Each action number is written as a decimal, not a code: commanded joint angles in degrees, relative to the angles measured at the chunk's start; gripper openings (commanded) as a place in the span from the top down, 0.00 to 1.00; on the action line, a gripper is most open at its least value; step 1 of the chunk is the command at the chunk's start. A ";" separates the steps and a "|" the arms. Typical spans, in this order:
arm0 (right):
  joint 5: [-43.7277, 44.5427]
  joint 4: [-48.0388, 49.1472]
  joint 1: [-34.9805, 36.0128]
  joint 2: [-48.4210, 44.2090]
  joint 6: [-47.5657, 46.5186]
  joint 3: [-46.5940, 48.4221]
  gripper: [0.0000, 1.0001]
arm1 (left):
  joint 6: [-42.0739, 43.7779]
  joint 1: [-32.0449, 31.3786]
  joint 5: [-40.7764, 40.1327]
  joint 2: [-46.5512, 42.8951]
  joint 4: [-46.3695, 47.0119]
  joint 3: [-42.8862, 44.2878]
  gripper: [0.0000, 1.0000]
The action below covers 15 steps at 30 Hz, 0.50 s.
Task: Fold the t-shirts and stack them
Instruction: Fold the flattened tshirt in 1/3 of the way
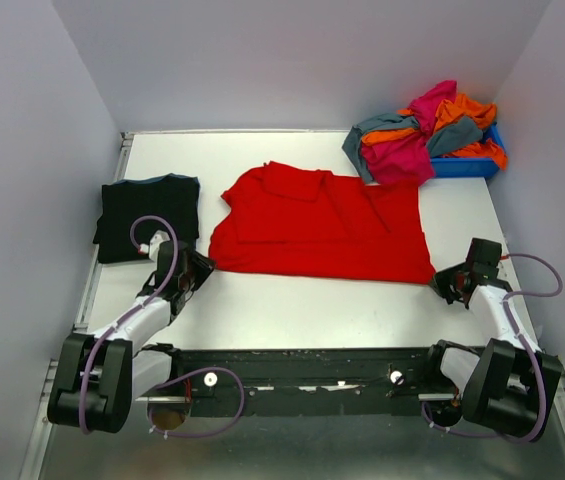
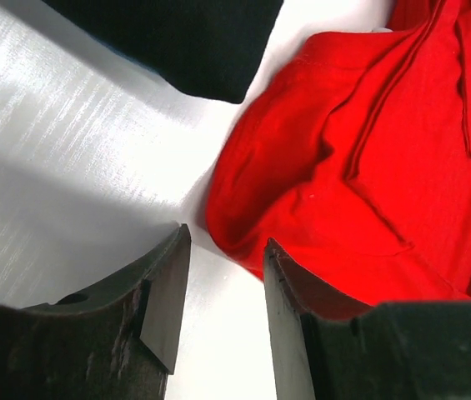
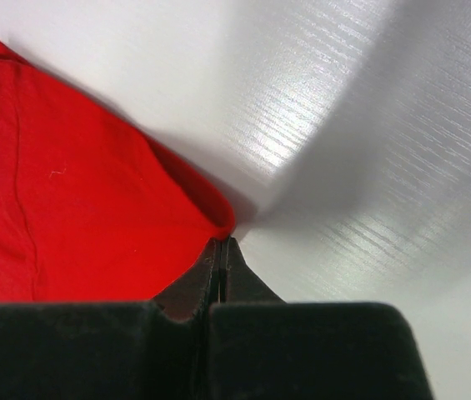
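A bright red t-shirt [image 1: 322, 225] lies spread and partly folded across the middle of the table. A black t-shirt with blue trim [image 1: 147, 215] lies folded at the left. My left gripper [image 1: 200, 268] is at the red shirt's near-left corner. In the left wrist view this gripper [image 2: 227, 235] is open, with bare table between the fingers and the red cloth [image 2: 368, 150] just ahead of the right finger. My right gripper [image 1: 442, 283] sits at the shirt's near-right corner. Seen from the right wrist, the gripper [image 3: 221, 242] is shut, its tips pinching the slightly raised red corner [image 3: 210, 212].
A blue bin [image 1: 467, 165] at the back right holds a heap of magenta, orange and grey-teal t-shirts [image 1: 422, 135] that spills over its rim. The black shirt's corner [image 2: 185, 42] lies ahead and left of the left gripper. Grey walls enclose the table on three sides.
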 commanded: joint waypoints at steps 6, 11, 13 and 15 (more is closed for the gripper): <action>-0.71 -0.64 -0.40 0.02 -0.40 0.06 0.99 | -0.10 0.23 1.21 6.51 6.97 -0.32 0.50; -0.53 -0.64 -0.40 0.11 -0.31 -0.03 0.99 | -1.25 -0.65 -0.63 8.72 10.05 -0.41 0.78; -0.53 -0.73 -0.40 0.20 -0.31 -0.03 0.99 | -1.07 -0.56 -0.98 7.84 8.57 0.29 1.00; -0.71 -0.99 -0.40 0.20 -0.23 0.49 0.99 | -0.11 -0.56 -1.51 6.79 6.28 2.04 1.00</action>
